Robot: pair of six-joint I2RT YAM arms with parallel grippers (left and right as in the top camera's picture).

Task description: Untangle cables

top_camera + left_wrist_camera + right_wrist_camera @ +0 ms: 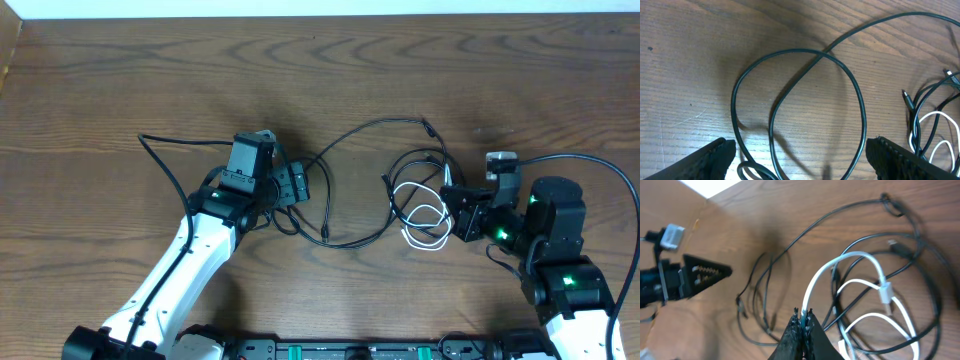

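Several cables (pixel 380 122) lie tangled on the table (pixel 150 70), centre to right. Our right fingers (pixel 803 314) are clamped on the white cable (pixel 855 255). Our left fingers (pixel 801 147) stand wide apart, empty, over a black loop (pixel 790 50). We judge that pulling white now risks tightening the knot, since nothing anchors the black strands.

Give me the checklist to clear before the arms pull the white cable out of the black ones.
1. Grip: right gripper shut on the white cable: ok.
2. Free arm: left gripper open, holding nothing: ok.
3. Target: a loop of the black cables lies below the left gripper: ok.
4. Height: left gripper low enough to pinch that loop: cannot tell.
5. Separation: white cable free of the black cables: not ok, they cross its coils.
6. Room: bare table beside the tangle: ok.
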